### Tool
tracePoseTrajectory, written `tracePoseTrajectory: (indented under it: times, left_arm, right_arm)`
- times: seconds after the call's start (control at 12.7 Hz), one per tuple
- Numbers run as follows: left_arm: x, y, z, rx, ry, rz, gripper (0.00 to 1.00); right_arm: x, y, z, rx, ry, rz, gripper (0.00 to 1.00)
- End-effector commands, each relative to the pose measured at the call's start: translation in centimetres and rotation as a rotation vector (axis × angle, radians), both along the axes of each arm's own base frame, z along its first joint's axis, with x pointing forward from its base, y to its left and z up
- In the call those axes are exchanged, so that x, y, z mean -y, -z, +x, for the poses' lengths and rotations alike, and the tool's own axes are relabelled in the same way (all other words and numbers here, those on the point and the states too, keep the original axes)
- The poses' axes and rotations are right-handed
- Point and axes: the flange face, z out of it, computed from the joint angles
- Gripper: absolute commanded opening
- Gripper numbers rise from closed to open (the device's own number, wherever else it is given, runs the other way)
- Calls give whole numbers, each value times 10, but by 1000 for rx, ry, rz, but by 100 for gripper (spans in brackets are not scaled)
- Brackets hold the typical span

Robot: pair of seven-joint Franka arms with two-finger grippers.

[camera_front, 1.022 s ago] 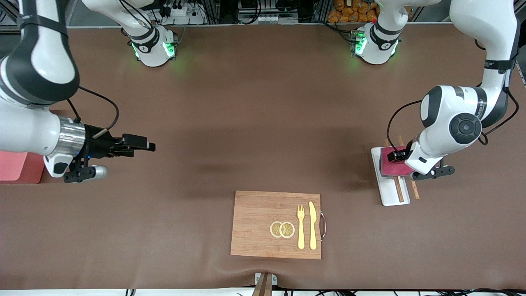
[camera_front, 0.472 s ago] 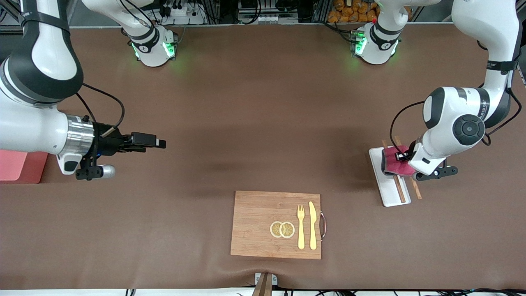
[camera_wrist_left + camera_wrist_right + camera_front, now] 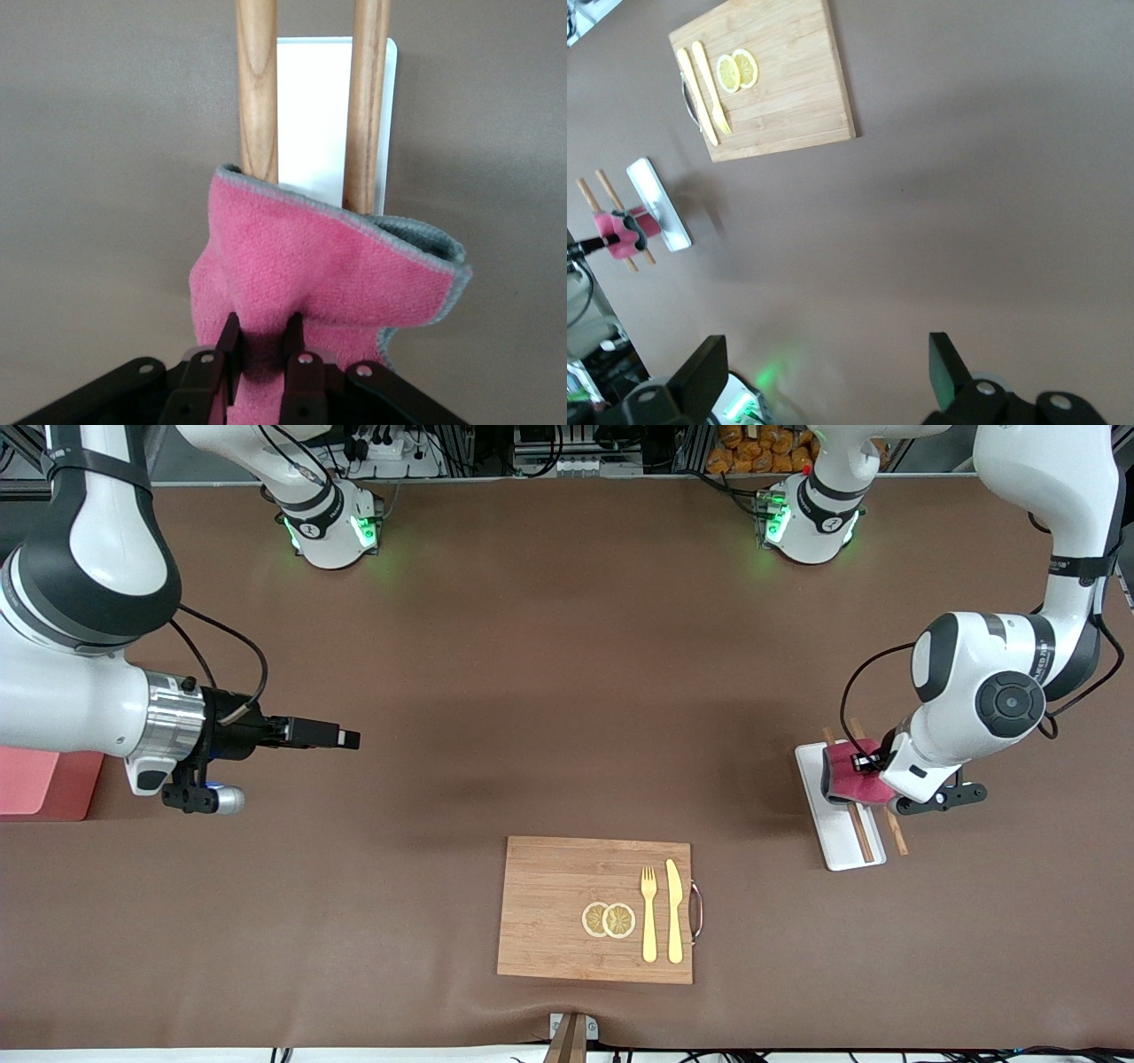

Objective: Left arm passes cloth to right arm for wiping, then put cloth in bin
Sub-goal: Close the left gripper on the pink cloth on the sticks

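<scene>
Pink cloth is pinched between the closed fingers of the left gripper, hanging just over the white tray and the two wooden sticks at the left arm's end of the table. This looks like the pickup step; next comes opening the left gripper and regripping the cloth at the tray. The right gripper waits over bare table, fingers spread. The bin is mostly cut off by the frame edge and arm.
</scene>
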Motion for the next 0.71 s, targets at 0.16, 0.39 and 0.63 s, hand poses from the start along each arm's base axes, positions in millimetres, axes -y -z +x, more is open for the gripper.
tracePoseTrajectory:
  times: [0.16, 0.39, 0.63]
  left_arm:
    - [0, -18, 4, 43, 16, 13, 28]
    - [1, -20, 5, 47, 20, 12, 26]
    - [0, -19, 5, 45, 19, 12, 15]
  right_arm:
    - [-4, -5, -1, -78, 97, -9, 100]
    - [-4, -4, -2, -83, 94, -10, 100]
    - [-4, -4, -3, -84, 94, -10, 100]
